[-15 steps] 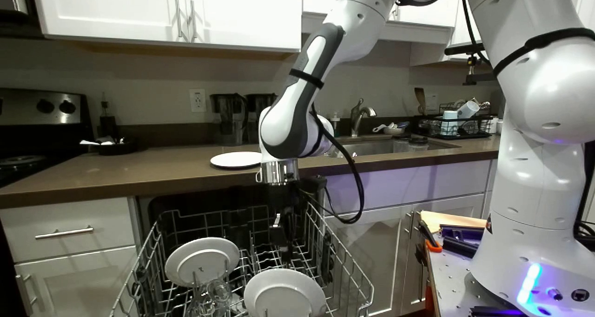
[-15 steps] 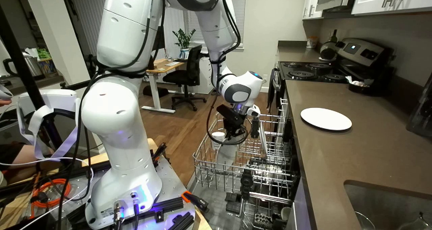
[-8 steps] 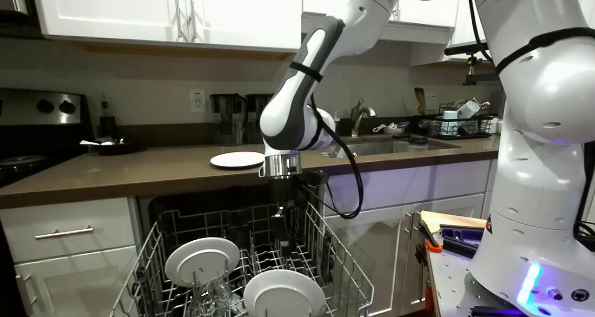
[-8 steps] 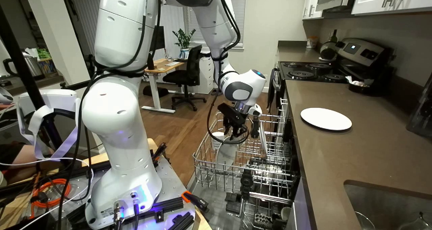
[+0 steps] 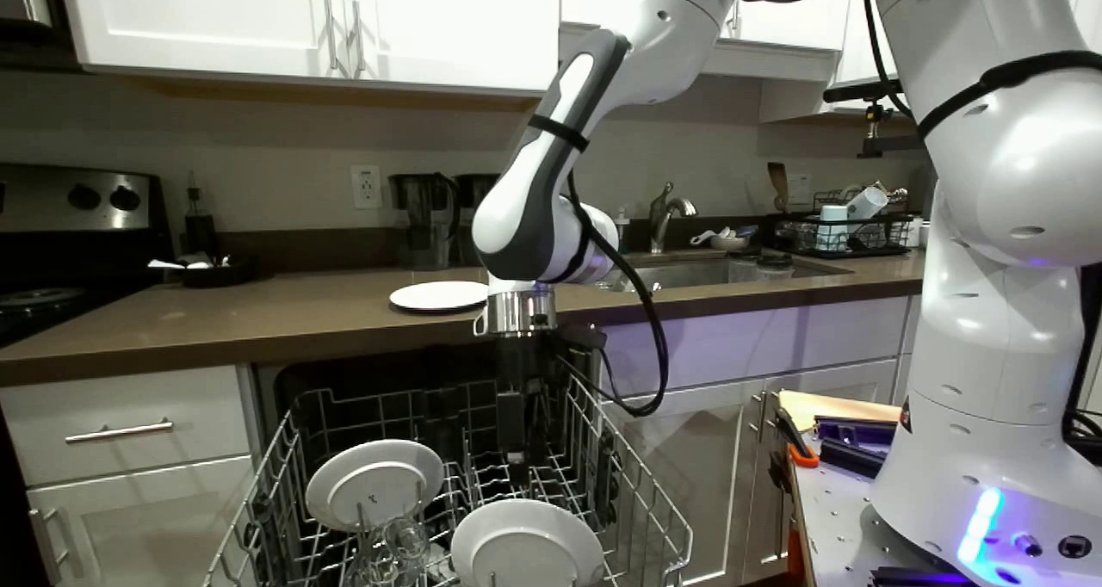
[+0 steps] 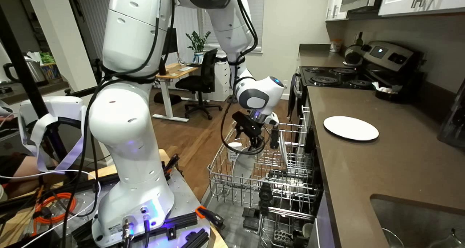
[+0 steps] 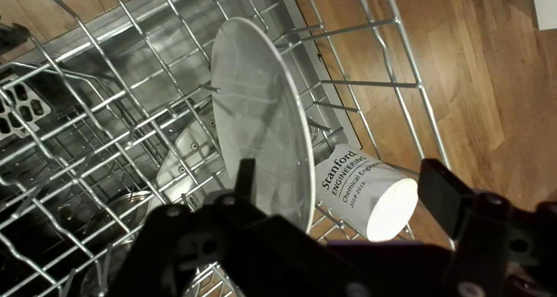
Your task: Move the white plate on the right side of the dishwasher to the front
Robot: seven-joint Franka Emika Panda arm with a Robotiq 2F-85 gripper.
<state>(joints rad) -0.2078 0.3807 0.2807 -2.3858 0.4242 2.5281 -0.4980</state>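
The white plate on the right (image 5: 528,546) leans upright among the tines of the dishwasher's pulled-out wire rack (image 5: 641,484). In an exterior view the plate (image 6: 242,165) shows nearly edge-on, below the gripper (image 6: 251,133). From the wrist, this plate (image 7: 261,114) fills the middle, with its rim running down between the fingers. My gripper (image 7: 343,186) stands open, its fingertips wide apart. One finger (image 7: 246,179) overlaps the plate's face in the picture; I cannot tell whether it touches. The opposite finger (image 7: 444,192) is beyond a cup. Nothing is gripped.
A white cup (image 7: 361,192) with printed text stands beside the plate. Another white plate (image 5: 374,485) and clear glasses (image 5: 392,553) occupy the rack's left side. A flat white plate (image 6: 350,128) lies on the counter (image 6: 363,164). Rack side wires (image 7: 413,66) rise near the gripper.
The jaws have gone from nearly shut to wide apart. My gripper has lifted slightly, then shifted a little left and down in an exterior view. The plates have stayed put.
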